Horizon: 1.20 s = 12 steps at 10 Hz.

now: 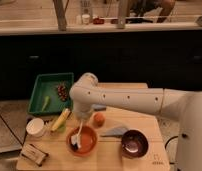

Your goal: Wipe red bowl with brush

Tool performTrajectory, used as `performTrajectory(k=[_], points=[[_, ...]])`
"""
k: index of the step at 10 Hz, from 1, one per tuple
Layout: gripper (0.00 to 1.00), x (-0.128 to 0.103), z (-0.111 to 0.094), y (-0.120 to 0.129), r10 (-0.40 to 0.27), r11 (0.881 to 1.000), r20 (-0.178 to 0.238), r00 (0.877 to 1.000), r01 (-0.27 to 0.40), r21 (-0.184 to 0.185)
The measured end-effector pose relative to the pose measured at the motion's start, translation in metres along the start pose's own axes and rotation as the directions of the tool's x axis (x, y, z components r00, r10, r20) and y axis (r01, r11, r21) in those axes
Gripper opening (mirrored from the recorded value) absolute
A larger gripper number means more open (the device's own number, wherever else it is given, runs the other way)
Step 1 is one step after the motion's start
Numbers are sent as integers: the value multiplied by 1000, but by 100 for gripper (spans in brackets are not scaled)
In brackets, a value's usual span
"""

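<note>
Lower centre of frame: one pincer, fingers shut on one brush, above one red bowl containing the brush's head; one dark maroon bowl to the right on the tabletop.

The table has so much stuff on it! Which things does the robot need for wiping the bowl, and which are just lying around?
For the job:
red bowl
brush, held with its head inside it
tool, just above the bowl's rim

Just lying about:
dark bowl
orange fruit
corn cob
green tray
white cup
</note>
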Motion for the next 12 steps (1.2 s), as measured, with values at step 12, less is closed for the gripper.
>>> performTrajectory(k=[12], points=[[0,35,20,-3,102,993,-29,994,-103,-61]])
